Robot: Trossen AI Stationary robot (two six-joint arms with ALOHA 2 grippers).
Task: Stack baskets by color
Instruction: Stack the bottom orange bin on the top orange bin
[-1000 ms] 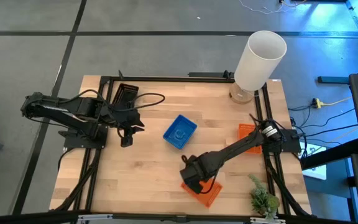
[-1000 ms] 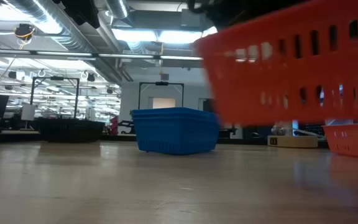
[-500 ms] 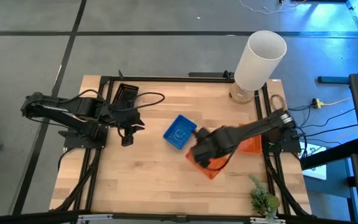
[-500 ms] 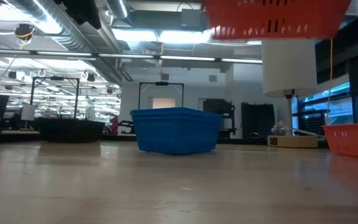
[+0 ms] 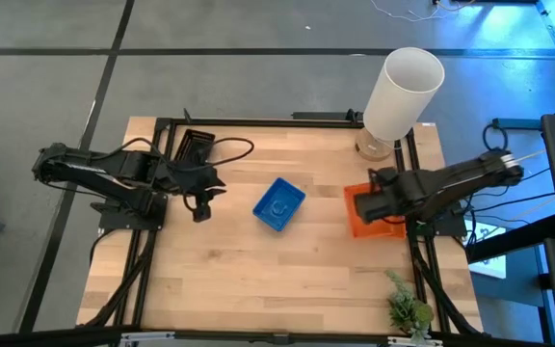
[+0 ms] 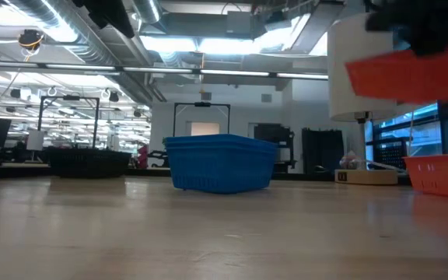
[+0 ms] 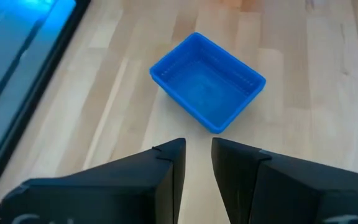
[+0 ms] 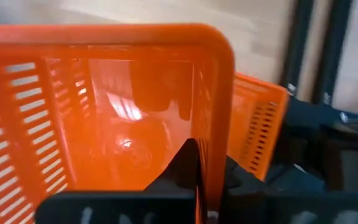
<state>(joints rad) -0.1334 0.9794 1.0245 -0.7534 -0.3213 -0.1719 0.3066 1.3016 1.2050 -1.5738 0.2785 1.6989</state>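
Observation:
A blue basket (image 5: 279, 204) (image 7: 207, 81) stands on its base at the table's middle. A black basket (image 5: 197, 146) (image 6: 88, 162) stands at the far left. My right gripper (image 5: 381, 204) is shut on an orange basket (image 5: 362, 214) (image 6: 407, 76), held in the air above a second orange basket (image 6: 442, 174) (image 8: 261, 126) that stands at the right edge. My left gripper (image 5: 198, 208) (image 7: 197, 163) hangs at the left of the blue basket, its fingers a narrow gap apart with nothing between them. My right gripper pinches one side wall of the orange basket at its rim (image 8: 212, 133), one finger inside the basket and one outside. The fingers come from above, pointing steeply down. The basket hangs lifted clear, open side up, over the other orange basket.
A tall white cylinder (image 5: 403, 89) (image 6: 355, 70) stands at the far right corner. A small green plant (image 5: 408, 308) sits at the near right corner. Black frame rails (image 5: 258, 122) run along the table's edges. Bare wood lies along the near side.
My right gripper has carried the orange basket from the table's near edge up and toward the right edge, turning it about on the way. The basket now hangs over the second orange basket. The blue and black baskets have stayed put.

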